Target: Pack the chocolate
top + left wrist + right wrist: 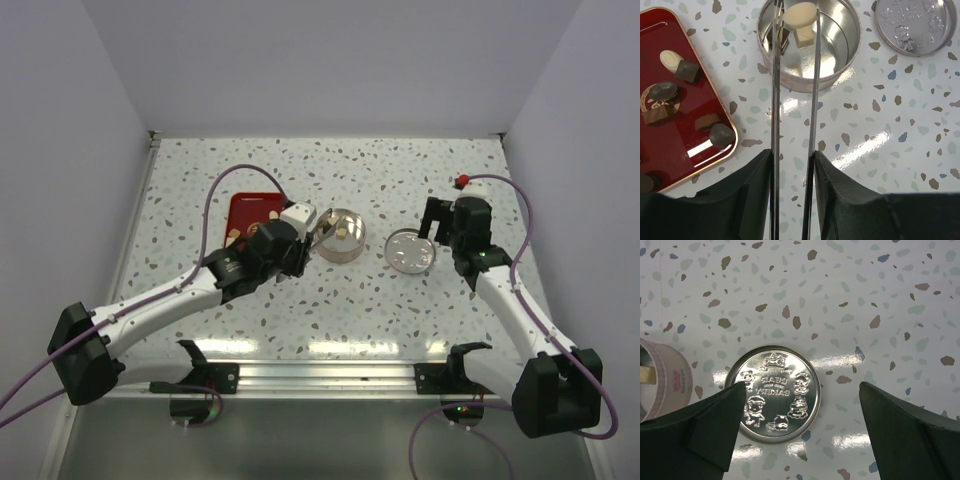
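Observation:
My left gripper (793, 160) carries two long thin metal blades that reach out over the round silver tin (840, 65). A cream-white oval chocolate (800, 14) sits between the blade tips, above the tin's far side. Inside the tin lie a dark piece (779, 39) and a cream cube (804, 36). Several more chocolate pieces, dark, light brown and one white (671, 59), rest in the red tray (670, 145) to the left. My right gripper (802, 390) hangs wide open above the tin's lid (775, 392), holding nothing.
The embossed lid (410, 250) lies flat to the right of the tin (345, 235), underside up. The red tray (245, 212) is partly hidden by my left arm. White walls close in the speckled table on three sides.

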